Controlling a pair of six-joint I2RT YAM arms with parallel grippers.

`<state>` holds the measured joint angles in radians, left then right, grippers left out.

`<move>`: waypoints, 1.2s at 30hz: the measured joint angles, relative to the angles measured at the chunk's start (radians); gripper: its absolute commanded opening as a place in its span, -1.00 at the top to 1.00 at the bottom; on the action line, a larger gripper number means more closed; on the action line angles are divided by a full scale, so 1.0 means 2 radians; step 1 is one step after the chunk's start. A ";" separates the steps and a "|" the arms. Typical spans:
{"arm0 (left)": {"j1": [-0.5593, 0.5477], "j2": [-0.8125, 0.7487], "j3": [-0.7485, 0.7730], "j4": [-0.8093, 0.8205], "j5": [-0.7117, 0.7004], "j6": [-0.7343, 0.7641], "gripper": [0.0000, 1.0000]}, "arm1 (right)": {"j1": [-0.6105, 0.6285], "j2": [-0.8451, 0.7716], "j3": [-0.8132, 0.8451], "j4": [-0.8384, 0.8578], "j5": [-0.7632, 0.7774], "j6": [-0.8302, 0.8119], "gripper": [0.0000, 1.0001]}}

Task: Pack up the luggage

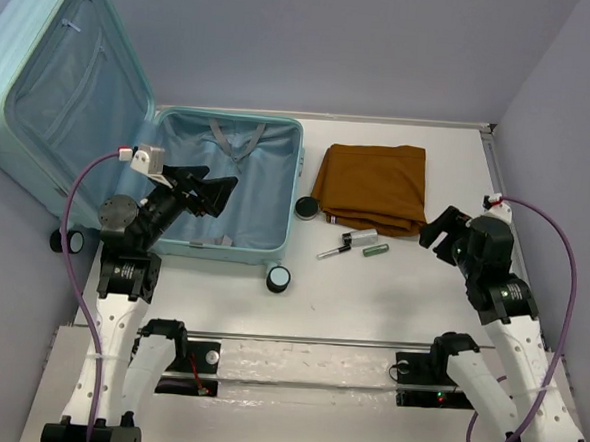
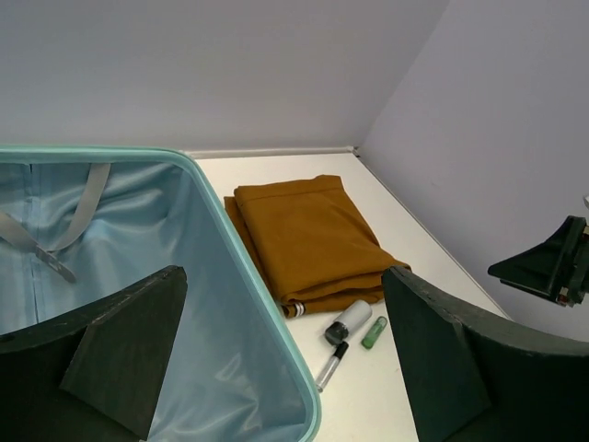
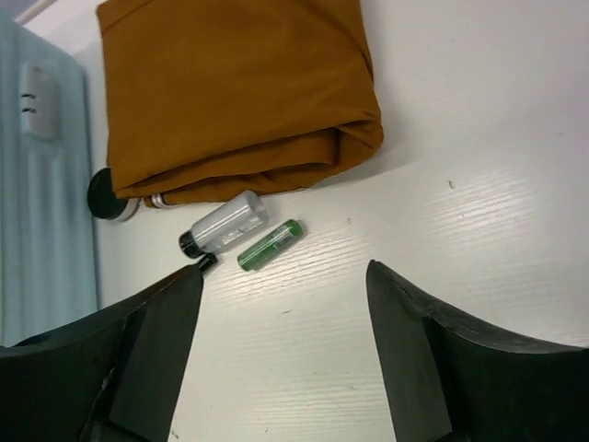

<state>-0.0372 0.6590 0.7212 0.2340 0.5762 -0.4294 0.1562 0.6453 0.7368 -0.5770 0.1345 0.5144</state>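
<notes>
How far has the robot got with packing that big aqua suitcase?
Barely started. Done: the pale aqua hard-shell suitcase lies open, holding only its grey straps. In hand: nothing; the jaws of the left arm and right arm stand open and empty. Left: the folded brown cloth, silver bottle with black cap, small green tube and pen all sit on the white table beside it.

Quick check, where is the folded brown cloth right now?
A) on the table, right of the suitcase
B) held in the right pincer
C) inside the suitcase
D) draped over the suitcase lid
A: the folded brown cloth lies flat on the table beside the open luggage, not in it.
</notes>
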 measured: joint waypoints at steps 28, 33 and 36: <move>0.000 -0.013 0.000 0.005 0.017 -0.003 -0.98 | 0.006 0.275 -0.071 0.182 -0.026 0.101 -0.09; 0.000 -0.009 0.000 0.006 0.021 -0.007 -0.98 | 0.043 0.311 -0.082 0.212 -0.041 0.118 -0.10; 0.000 -0.006 0.000 0.007 0.022 -0.008 -0.98 | 0.061 0.328 -0.082 0.224 -0.042 0.125 -0.10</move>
<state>-0.0372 0.6472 0.7212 0.2474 0.6201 -0.4446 0.2779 1.3014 0.5732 -0.1284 0.0509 0.7650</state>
